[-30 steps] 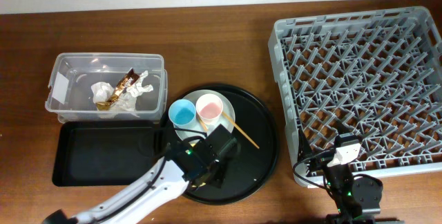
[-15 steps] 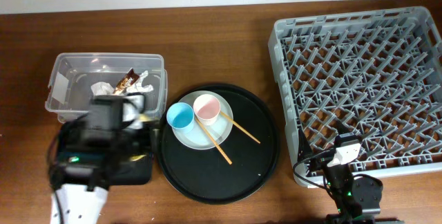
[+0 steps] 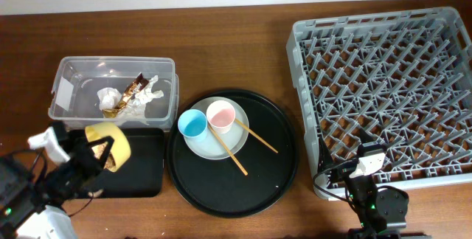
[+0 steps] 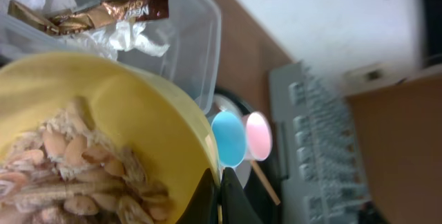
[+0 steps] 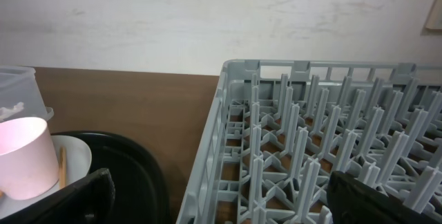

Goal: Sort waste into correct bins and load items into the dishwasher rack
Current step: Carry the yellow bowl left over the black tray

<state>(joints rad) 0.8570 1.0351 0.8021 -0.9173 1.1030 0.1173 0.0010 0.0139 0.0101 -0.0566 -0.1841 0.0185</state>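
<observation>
My left gripper [image 3: 94, 158] is shut on the rim of the yellow bowl [image 3: 109, 141] and holds it tilted over the left part of the shallow black rectangular tray [image 3: 136, 172]. In the left wrist view the bowl [image 4: 131, 127] holds beige flaky scraps [image 4: 62, 169], and the gripper [image 4: 219, 198] pinches its rim. The clear tub [image 3: 74, 73] holds a white napkin [image 3: 109, 96] and foil wrappers [image 3: 131, 95]. The blue cup [image 3: 193, 123], pink cup [image 3: 220, 114] and chopsticks [image 3: 230, 153] sit on the pale plate [image 3: 214, 144]. My right gripper [image 3: 363, 168] is open at the front edge of the grey rack [image 3: 383, 84].
The plate lies in a large round black tray [image 3: 273, 172] between the bins and the rack. The right wrist view shows the rack's wall [image 5: 228, 113], the pink cup [image 5: 24, 156] and the round tray's rim [image 5: 138, 172]. Brown tabletop [image 3: 236, 47] lies behind.
My left arm has swung left from the round black tray, carrying the yellow bowl over to the black rectangular tray. The right arm has not moved.
</observation>
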